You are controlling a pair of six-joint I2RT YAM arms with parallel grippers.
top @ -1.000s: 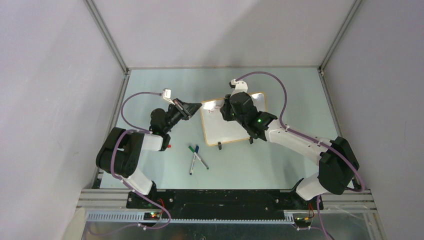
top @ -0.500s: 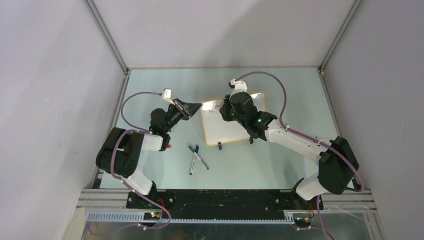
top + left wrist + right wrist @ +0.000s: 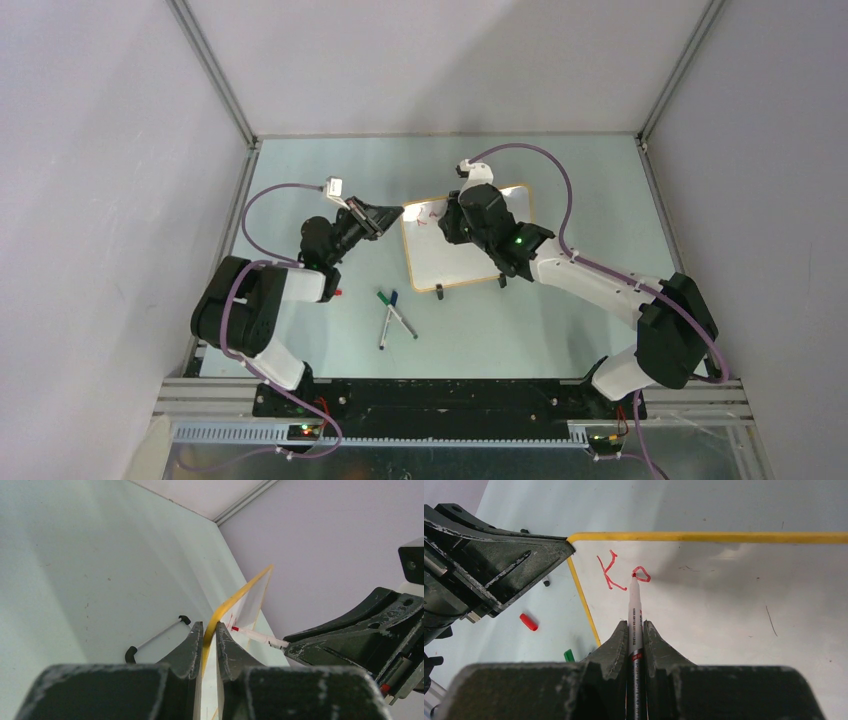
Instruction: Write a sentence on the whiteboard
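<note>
The whiteboard [image 3: 455, 258] stands tilted up on the table, white with a yellow-orange frame [image 3: 704, 536]. My left gripper [image 3: 398, 213] is shut on its far left corner, and the frame edge [image 3: 235, 600] runs up from between the fingers [image 3: 209, 626]. My right gripper [image 3: 635, 623] is shut on a red marker [image 3: 634, 602], hovering over the board's top left [image 3: 450, 222]. The marker's tip touches the board at a small red loop. The sentence [image 3: 623, 572] reads as a red "K" and that loop beside it.
A red cap [image 3: 528, 621] lies on the table left of the board. A green and a blue marker [image 3: 392, 315] lie crossed near the front. Two black clip feet [image 3: 439, 291] stick out at the board's near edge. Enclosure walls stand on three sides.
My right gripper has shifted slightly with the marker, and more red writing shows at the board's top left. The left arm has not moved.
</note>
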